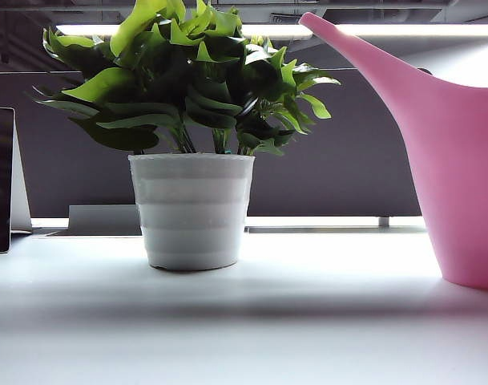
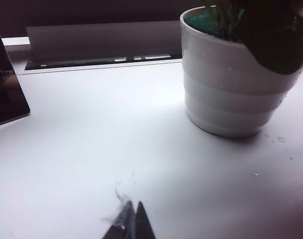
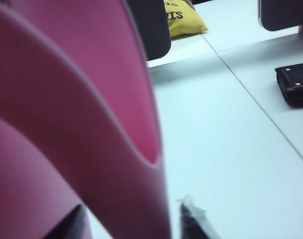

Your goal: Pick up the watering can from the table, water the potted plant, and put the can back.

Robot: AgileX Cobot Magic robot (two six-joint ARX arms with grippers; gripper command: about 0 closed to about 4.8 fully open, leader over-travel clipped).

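R gripper [image 3: 134, 224]: from my seat I see both fingertips low in the R wrist view, standing apart, one each side of the watering can's [image 3: 66, 124] pink handle. Handle sits between them; can't tell if either pad touches it, so I log jaws apart around it, no clamp seen. Past the can: white table [image 3: 226, 149] w/ a thin seam line, a black flat box [image 3: 295, 82], a yellow bag w/ dark lettering [image 3: 183, 20] further off.

L gripper [image 2: 131, 221]: tips pressed together, nothing between them, low over bare table near the camera, well apart from the potted plant [image 2: 231, 89]. A few water drops on the tabletop beside the pot. Dark panel [image 2: 7, 89] off to one side.

Ext view: can [image 1: 460, 160] stands upright on the table [image 1: 227, 321] at R edge, spout angled up toward the plant [image 1: 191, 208], which stands centre-left. Can and pot apart, not touching. Neither gripper visible in this view.
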